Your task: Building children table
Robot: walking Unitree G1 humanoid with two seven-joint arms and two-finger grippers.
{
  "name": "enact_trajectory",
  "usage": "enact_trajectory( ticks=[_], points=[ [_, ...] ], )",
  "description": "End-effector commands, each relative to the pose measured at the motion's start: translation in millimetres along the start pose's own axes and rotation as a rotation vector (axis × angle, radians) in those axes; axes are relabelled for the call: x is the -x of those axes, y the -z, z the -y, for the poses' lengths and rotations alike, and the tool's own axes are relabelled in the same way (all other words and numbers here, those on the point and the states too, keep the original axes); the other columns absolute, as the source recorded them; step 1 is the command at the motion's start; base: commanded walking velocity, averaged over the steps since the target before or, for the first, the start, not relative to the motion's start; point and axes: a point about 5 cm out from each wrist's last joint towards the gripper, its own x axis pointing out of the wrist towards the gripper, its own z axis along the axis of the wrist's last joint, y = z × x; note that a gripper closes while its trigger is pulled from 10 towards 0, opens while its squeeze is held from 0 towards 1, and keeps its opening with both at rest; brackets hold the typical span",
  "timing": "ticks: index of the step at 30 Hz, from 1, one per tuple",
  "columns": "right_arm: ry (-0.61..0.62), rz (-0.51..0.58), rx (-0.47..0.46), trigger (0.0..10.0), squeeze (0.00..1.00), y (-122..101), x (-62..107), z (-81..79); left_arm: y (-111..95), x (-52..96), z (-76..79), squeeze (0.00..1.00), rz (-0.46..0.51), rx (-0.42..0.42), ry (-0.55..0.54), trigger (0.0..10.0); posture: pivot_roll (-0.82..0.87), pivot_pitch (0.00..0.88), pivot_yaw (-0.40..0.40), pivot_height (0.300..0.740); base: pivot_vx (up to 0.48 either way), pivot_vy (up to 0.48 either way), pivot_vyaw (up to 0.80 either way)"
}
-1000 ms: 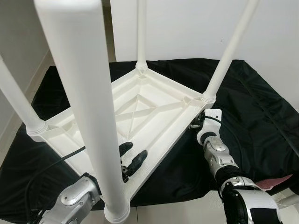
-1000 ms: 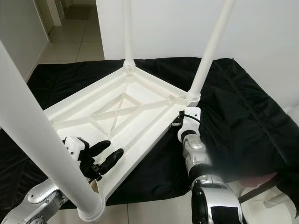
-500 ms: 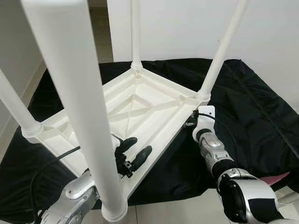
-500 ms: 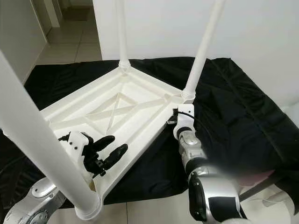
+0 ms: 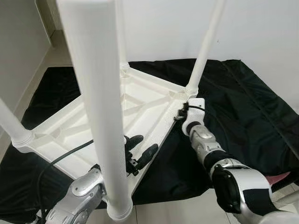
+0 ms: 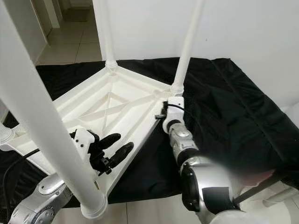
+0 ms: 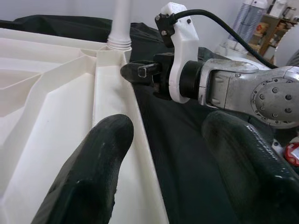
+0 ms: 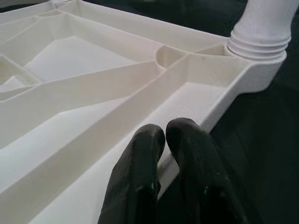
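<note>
Left claw (image 5: 140,151) half behind table leg (image 5: 100,107)

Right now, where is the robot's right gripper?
The right gripper, fingers shut together, sits at the upturned white table's rim on the robot's right, beside the leg standing there.

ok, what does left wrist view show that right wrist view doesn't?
Left wrist: left gripper, jaws open either side of the table rim, plus the right arm's white camera mount and cable ahead. Right wrist: right gripper, jaws shut at the rim, and a close look at the leg socket with its ribbed collar. Both: the upturned white table and the black cloth.
</note>
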Motion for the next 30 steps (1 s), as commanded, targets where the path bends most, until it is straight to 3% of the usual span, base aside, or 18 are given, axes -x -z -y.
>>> enact_trajectory(
  ticks=[1,7,12,18,20,21,23,27,28,29,30],
  points=[
    [0.017,0.001,-0.012,10.0,0.00,2,1.2,2.7,1,-0.7,-0.9,0.00,-0.015,-0.014,-0.014,10.0,0.08,0.044,-0.026,0.740,0.000,0.000,0.00],
    [0.087,0.075,-0.023,10.0,0.00,8,11.7,25.4,5,6.3,-7.1,0.00,-0.049,-0.043,-0.020,10.0,0.07,0.065,-0.024,0.740,0.000,0.000,0.00],
    [0.150,0.179,-0.033,10.0,0.00,21,36.0,50.1,0,13.7,-23.0,0.00,-0.059,-0.069,-0.028,10.0,0.06,0.082,-0.027,0.740,0.000,0.000,0.00],
    [0.170,0.214,-0.036,10.0,0.00,26,47.9,55.2,-4,15.6,-28.2,0.00,-0.053,-0.077,-0.029,10.0,0.04,0.085,-0.018,0.740,0.000,0.000,0.00],
    [0.178,0.253,-0.038,10.0,0.00,32,68.9,57.3,-3,26.8,-37.1,0.00,-0.095,-0.102,-0.012,10.0,0.02,0.090,-0.008,0.740,0.000,0.000,0.00],
    [0.178,0.253,-0.038,10.0,0.00,32,68.9,57.3,-3,26.8,-37.1,0.00,-0.095,-0.102,-0.012,10.0,0.02,0.090,-0.008,0.740,0.000,0.000,0.00],
    [0.176,0.272,-0.022,10.0,0.00,34,87.7,58.1,-2,36.6,-45.8,0.00,-0.138,-0.118,0.005,10.0,0.01,0.092,-0.001,0.740,0.000,0.000,0.00],
    [0.171,0.275,-0.007,10.0,0.00,34,97.8,59.9,3,44.1,-51.4,0.00,-0.190,-0.139,0.025,10.0,0.01,0.092,0.003,0.740,0.000,0.000,0.00],
    [0.164,0.272,-0.001,10.0,0.00,34,100.7,61.4,6,48.9,-54.1,0.26,-0.215,-0.146,0.035,10.0,0.01,0.092,0.003,0.740,0.000,0.000,0.00],
    [0.164,0.272,-0.001,10.0,0.00,34,100.7,61.4,6,48.9,-54.1,0.26,-0.215,-0.146,0.035,10.0,0.01,0.092,0.003,0.740,0.000,0.000,0.00],
    [0.161,0.272,0.004,10.0,0.00,33,101.9,62.1,7,51.8,-55.3,1.00,-0.227,-0.134,0.046,10.0,0.01,0.092,0.003,0.740,0.000,0.000,0.00]
  ],
)
